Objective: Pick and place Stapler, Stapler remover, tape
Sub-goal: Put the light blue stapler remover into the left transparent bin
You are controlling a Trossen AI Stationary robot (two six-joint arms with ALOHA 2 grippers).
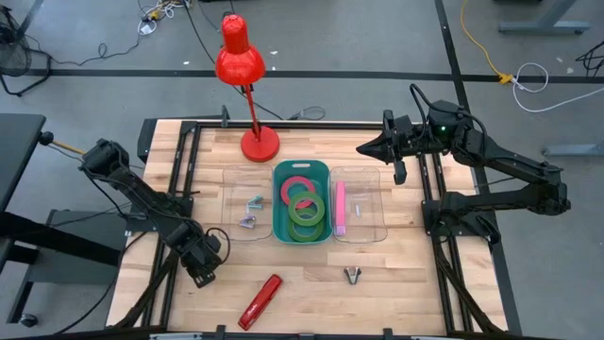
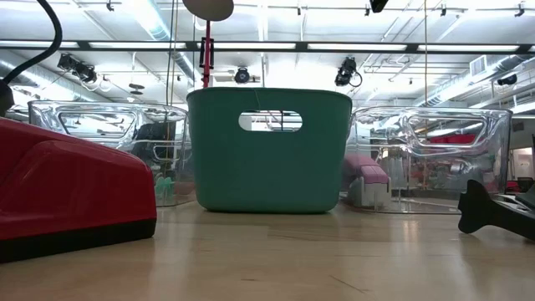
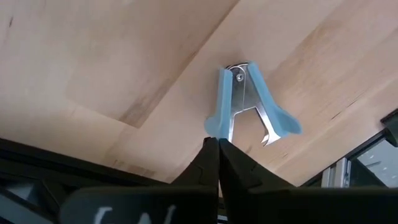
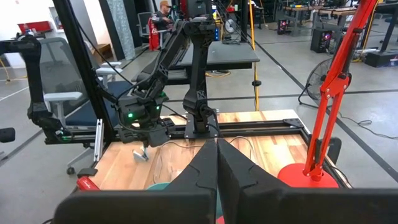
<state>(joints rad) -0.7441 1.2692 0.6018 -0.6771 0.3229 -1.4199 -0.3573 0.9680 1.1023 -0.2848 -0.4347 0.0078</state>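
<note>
High view, largest first: worktop; teal bin, centre; red stapler, lower centre. Left gripper, lower left, closed, empty, by a blue staple remover. Right gripper, upper right, closed, empty, waiting.

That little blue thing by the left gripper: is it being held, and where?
No. The left gripper is shut but empty; the blue staple remover lies on the worktop by its fingertips.

Even, bright light is cast from ceiling strips. The red stapler is blurred in the low view; soft shadows are seen beneath the bins.
</note>
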